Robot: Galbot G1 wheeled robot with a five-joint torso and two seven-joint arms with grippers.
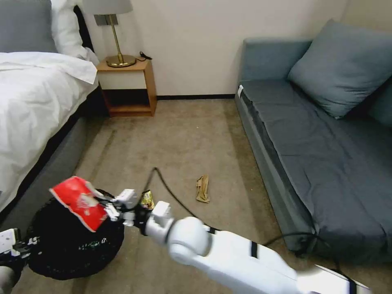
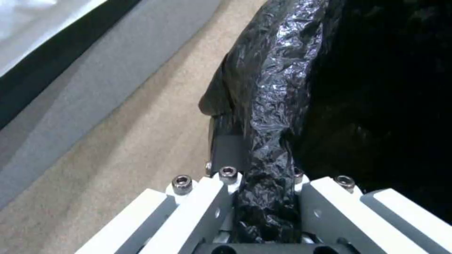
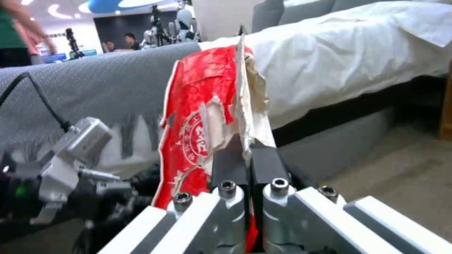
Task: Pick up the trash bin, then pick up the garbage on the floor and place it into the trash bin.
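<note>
Presently, the right end effector (image 1: pixel 107 209) is seen clamped on the flat red snack packet (image 1: pixel 79 202), which is held above the upper rim of the trash bin (image 1: pixel 73 245) at about 8 o'clock in the head view. In the right wrist view the dark finger pads (image 3: pixel 230 165) are pressed together on the packet's edge (image 3: pixel 202 120). The left end effector (image 2: pixel 263 197) is closed on the crinkled black liner at the rim of the trash bin (image 2: pixel 278 88), and it is found at the bin's 9 o'clock side in the head view (image 1: pixel 12 245). A gold-brown bar wrapper (image 1: pixel 147 199) is seen on the carpet just beyond the right wrist. A crumpled tan wrapper (image 1: pixel 202 188) lies farther toward 3 o'clock, between the wrist and the grey sofa (image 1: pixel 322 155). A bed (image 1: pixel 36 106) is seen at 10 o'clock, and a wooden nightstand (image 1: pixel 130 87) with a brass lamp (image 1: pixel 114 36) at 11 o'clock.
</note>
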